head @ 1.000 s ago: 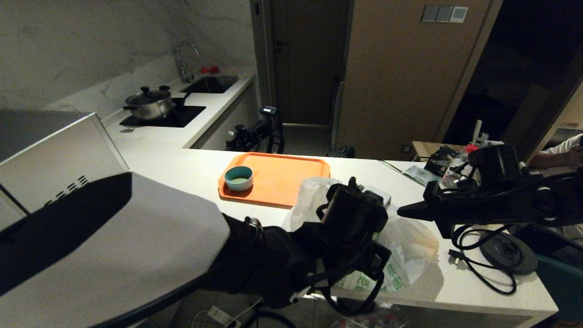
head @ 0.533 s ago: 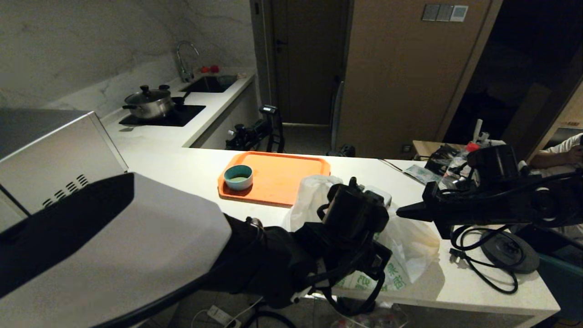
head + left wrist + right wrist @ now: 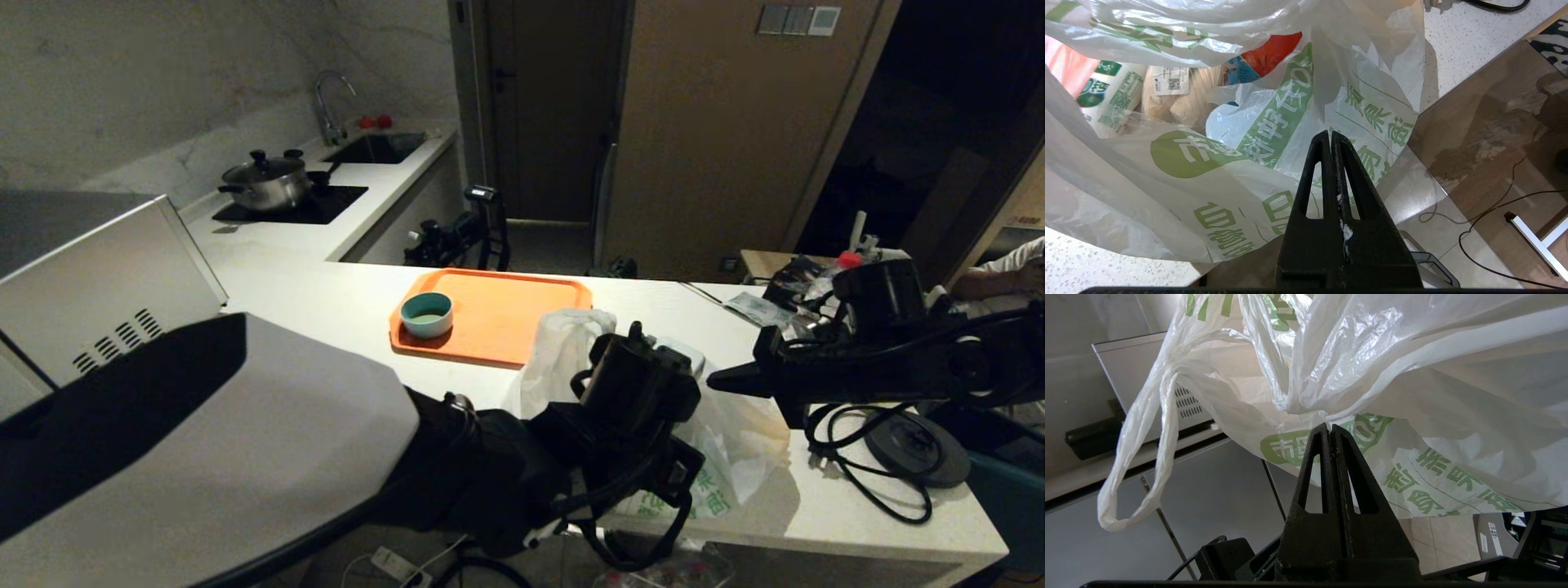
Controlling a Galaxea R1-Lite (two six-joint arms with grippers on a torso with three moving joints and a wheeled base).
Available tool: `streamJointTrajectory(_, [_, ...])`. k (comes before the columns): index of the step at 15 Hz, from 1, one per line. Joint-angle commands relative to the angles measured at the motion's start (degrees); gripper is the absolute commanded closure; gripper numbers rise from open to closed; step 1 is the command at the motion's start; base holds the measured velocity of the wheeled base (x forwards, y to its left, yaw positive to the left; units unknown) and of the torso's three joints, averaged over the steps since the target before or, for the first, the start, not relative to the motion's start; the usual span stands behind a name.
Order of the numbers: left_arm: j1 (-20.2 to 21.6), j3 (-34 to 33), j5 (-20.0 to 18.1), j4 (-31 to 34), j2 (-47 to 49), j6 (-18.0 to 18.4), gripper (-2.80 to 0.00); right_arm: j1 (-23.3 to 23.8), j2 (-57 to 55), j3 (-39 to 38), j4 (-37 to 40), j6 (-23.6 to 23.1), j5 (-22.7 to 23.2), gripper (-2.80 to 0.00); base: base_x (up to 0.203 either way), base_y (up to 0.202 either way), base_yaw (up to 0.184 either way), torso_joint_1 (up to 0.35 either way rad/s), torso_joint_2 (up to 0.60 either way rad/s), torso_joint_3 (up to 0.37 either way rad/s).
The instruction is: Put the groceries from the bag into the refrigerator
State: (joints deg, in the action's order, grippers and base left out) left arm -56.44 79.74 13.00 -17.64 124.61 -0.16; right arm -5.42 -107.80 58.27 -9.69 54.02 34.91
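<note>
The bag [image 3: 735, 449], crinkly white plastic with green characters, sits at the counter's near edge, right of the orange tray. In the left wrist view its mouth gapes, and the groceries show inside: a white bottle with a green label [image 3: 1106, 94], pale beige lumps [image 3: 1180, 106] and a red and blue pack [image 3: 1267, 53]. My left gripper [image 3: 1329, 132] is shut and empty, just in front of the bag's [image 3: 1188, 171] printed side. My right gripper [image 3: 712, 380] reaches in slanting down from the right. It [image 3: 1329, 425] is shut, and the bag's [image 3: 1412, 396] folds run together at its tips. The refrigerator is out of view.
An orange tray [image 3: 522, 327] holds a teal bowl [image 3: 427, 314]. A silver box with vent slots [image 3: 98, 286] stands at the left. A black round base with a cord [image 3: 918, 449] lies right of the bag. A person's arm [image 3: 1004, 282] shows at the right edge.
The whole head view has shifted a little, so the camera has moved. Both grippers stay shut and keep their places relative to the bag.
</note>
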Motion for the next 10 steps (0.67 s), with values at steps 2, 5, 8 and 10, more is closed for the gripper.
streamJointTrajectory(2, [-0.4, 0.3, 0.1, -0.1, 0.2, 0.0, 0.0, -0.2, -0.1, 0.0, -0.1, 0.3, 0.2, 0.0, 0.0, 0.0, 0.0, -0.058, 0.13, 0.069])
streamJointTrajectory(5, [-0.4, 0.9, 0.2, -0.1, 0.5, 0.1, 0.0, -0.5, -0.1, 0.0, -0.1, 0.4, 0.2, 0.0, 0.0, 0.0, 0.0, -0.064, 0.14, 0.066])
streamJointTrajectory(8, [-0.4, 1.4, 0.2, -0.1, 0.8, 0.1, 0.0, -0.8, -0.1, 0.0, -0.1, 0.4, 0.2, 0.0, 0.0, 0.0, 0.0, -0.056, 0.13, 0.069])
streamJointTrajectory(10, [-0.4, 1.4, 0.2, -0.1, 0.8, 0.0, 0.0, -0.8, -0.1, 0.0, -0.1, 0.3, 0.2, 0.0, 0.0, 0.0, 0.0, -0.066, 0.15, 0.077])
